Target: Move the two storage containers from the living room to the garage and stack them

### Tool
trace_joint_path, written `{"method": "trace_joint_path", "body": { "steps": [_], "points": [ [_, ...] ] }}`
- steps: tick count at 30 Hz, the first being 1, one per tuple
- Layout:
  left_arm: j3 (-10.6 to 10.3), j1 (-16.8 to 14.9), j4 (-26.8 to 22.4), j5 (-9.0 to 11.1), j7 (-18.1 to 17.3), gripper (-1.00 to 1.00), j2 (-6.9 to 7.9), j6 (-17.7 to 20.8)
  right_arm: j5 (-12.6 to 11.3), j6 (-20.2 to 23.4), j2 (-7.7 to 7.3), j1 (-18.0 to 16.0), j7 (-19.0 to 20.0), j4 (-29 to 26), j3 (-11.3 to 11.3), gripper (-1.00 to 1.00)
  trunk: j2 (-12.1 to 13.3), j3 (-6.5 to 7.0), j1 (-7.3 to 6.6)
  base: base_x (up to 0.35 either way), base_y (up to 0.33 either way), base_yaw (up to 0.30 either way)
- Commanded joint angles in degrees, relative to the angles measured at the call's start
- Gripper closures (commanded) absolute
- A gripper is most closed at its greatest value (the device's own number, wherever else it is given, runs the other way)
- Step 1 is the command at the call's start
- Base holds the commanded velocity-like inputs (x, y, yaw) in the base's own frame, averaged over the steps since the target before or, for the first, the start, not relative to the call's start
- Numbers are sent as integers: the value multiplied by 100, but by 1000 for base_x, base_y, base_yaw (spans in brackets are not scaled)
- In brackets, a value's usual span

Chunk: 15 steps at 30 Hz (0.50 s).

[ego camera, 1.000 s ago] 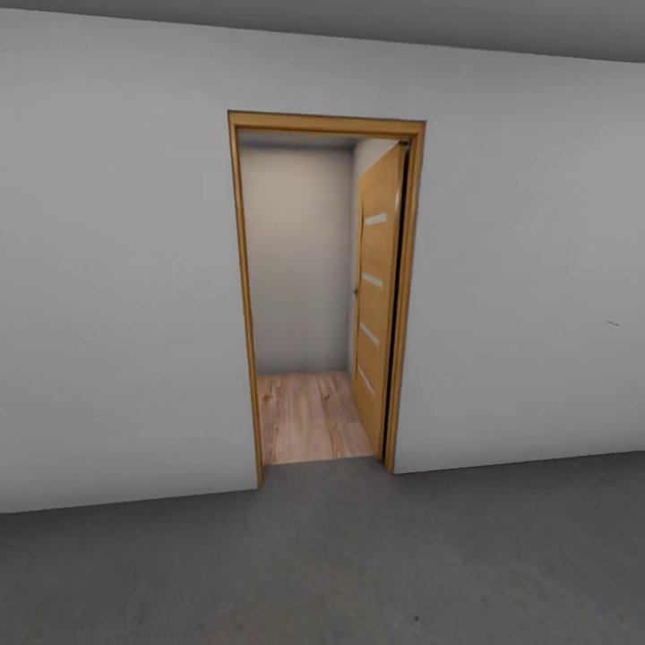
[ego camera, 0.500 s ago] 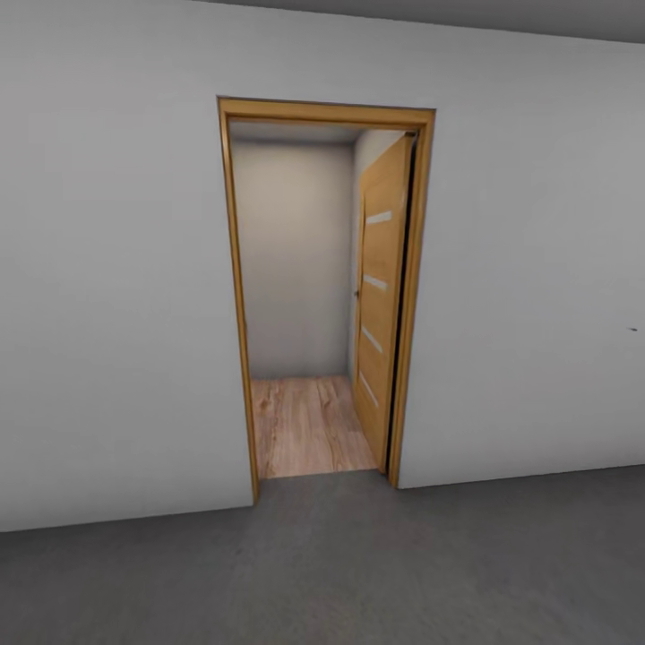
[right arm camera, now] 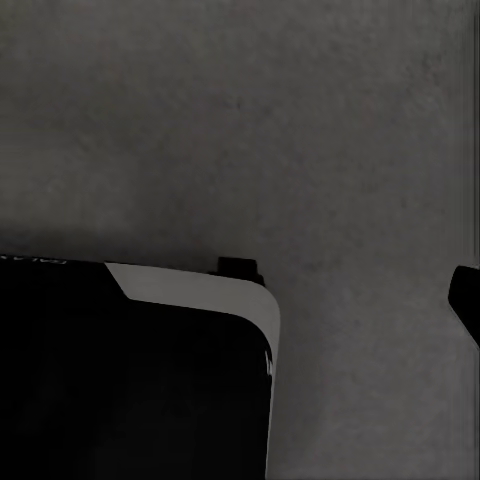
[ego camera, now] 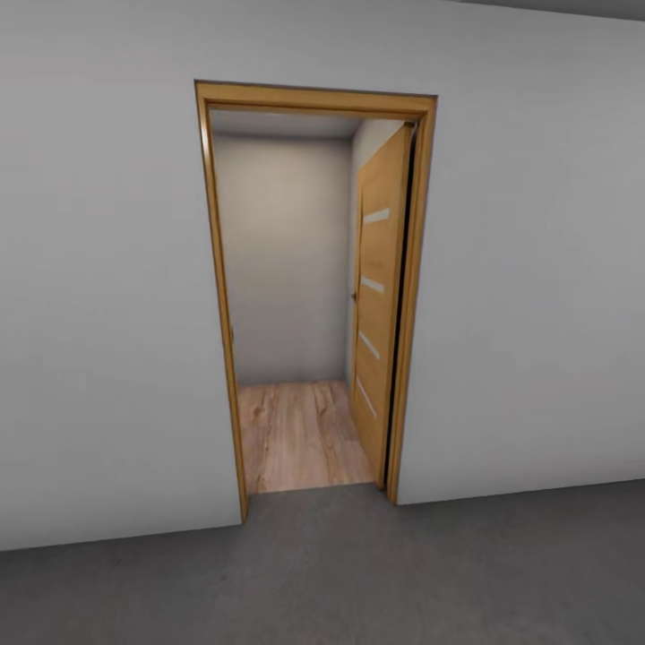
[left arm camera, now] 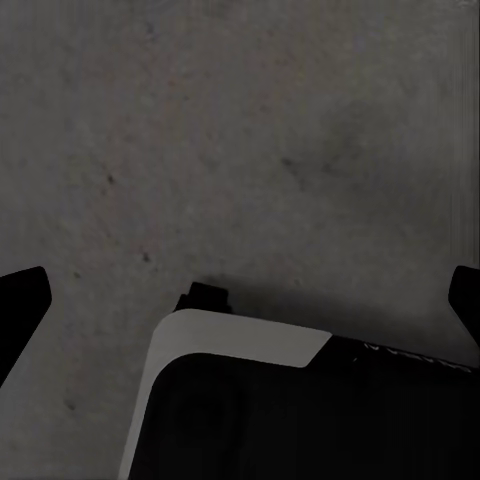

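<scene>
Floor (ego camera: 358, 582) of dark grey concrete nearest, beneath both wrist cameras; left gripper (left arm camera: 240, 300) spread and empty, right gripper's jaw state unreadable. Beyond — wooden door (ego camera: 381, 305) ajar, plank flooring (ego camera: 300, 434) past it. Containers out of sight; judged light, rigid, best gripped by a wall rim.

**Open doorway in a pale wall**

A wooden door frame (ego camera: 211, 296) is set in a plain pale grey wall (ego camera: 98, 313). The wooden door (ego camera: 378, 305), with four pale slits, stands swung open inward on the right side. Beyond lie light wood planks (ego camera: 300, 434) and a bare back wall (ego camera: 282, 260).
</scene>
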Motion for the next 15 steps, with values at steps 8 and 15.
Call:
{"method": "trace_joint_path", "body": {
  "steps": [8, 15],
  "points": [
    [-49, -4, 5, 46, 6, -100, 4, -25, -40, -27, 3, -7, 3, 15, 48, -100, -5, -8, 3, 299, -136, 0],
    [-49, -4, 6, 45, 6, -100, 4, -26, -39, -27, 3, -7, 3, 15, 48, -100, -5, -8, 3, 298, -136, 0]
  ]
}}
